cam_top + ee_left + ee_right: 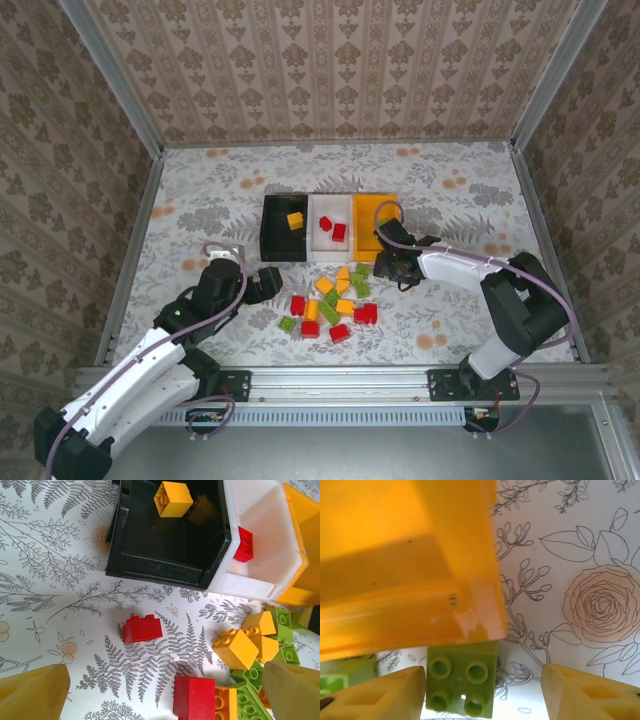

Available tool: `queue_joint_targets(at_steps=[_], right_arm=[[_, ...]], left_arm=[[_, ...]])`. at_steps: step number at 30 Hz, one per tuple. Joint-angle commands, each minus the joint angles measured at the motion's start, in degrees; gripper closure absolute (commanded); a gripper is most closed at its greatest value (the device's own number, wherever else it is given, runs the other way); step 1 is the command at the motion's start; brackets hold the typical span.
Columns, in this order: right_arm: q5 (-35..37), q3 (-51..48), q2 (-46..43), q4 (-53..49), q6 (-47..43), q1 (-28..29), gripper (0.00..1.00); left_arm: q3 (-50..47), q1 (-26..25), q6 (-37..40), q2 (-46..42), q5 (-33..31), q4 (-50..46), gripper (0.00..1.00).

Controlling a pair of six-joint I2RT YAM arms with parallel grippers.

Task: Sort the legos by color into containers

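Beside the orange-yellow plastic bin (405,580), the right pincer (482,692) stands spread around a chunky light green plastic brick (462,680); closing may snag the bin wall

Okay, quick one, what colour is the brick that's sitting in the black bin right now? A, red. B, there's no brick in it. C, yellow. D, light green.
C: a single yellow brick lies on the floor of the black bin, and no red or green piece is in there with it.
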Motion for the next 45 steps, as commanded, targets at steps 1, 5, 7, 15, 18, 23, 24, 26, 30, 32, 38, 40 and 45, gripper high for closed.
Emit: queue_joint_targets(at_steps=[1,5,7,15,18,23,24,26,30,32,38,40,45], right_arm=[[0.77,0.33,1.83,1.63,0.84,-0.42,0.38],[-0.12,-0.65,3.25,3.72,0.31,-1.19,0.46],[-0.22,-1.0,2.96,4.52,-0.67,-1.28,0.52],[-3.81,-2.61,-5.44,2.63,-4.79,-1.21,0.67],[-6.8,-3.79,-12.7,1.67,-5.99,-1.12,0.68],[-8.9,2.64,-18.03,-2.13,-8.22,-0.81,0.67],[-8.63,4.87,-17.15,-2.56,-8.67,-0.83,0.67],[-7.15,9.44,-14.04,-3.59,-9.15,-0.95,0.66],[-4.67,19.1,-2.7,-4.77,-9.21,-1.34,0.66],[-3.16,23.05,2.48,-4.71,-9.1,-1.83,0.65],[-1.85,31.34,13.82,-5.73,-7.25,-3.83,0.61],[-2.21,32.88,15.51,-5.83,-7.0,-4.11,0.54],[-5.15,32.5,13.58,-3.82,-7.7,-3.86,0.3]], left_arm=[[-0.56,0.37,-1.47,-0.19,0.64,0.82,0.0],[-0.59,0.41,-1.44,-0.19,0.45,0.95,0.0],[-0.5,0.43,-1.35,-0.07,0.45,0.92,0.0],[0.1,0.6,-0.87,-0.09,0.37,0.64,0.0],[0.21,0.65,-0.76,-0.1,0.32,0.57,0.0],[0.2,0.85,-0.88,0.26,0.08,1.02,0.0],[0.2,0.88,-0.73,0.46,-0.02,1.25,0.0],[0.33,0.89,-0.5,0.76,-0.01,1.48,0.0],[1.05,0.96,-0.48,1.51,-0.81,-0.13,0.0],[1.57,1.06,0.11,2.21,-0.89,-0.64,0.0],[2.81,1.57,2.78,6.46,-1.45,-1.41,0.0],[3.01,1.59,3.81,8.45,-1.67,-0.58,0.0],[3.25,1.68,8.0,15.18,-2.52,3.83,0.0]])
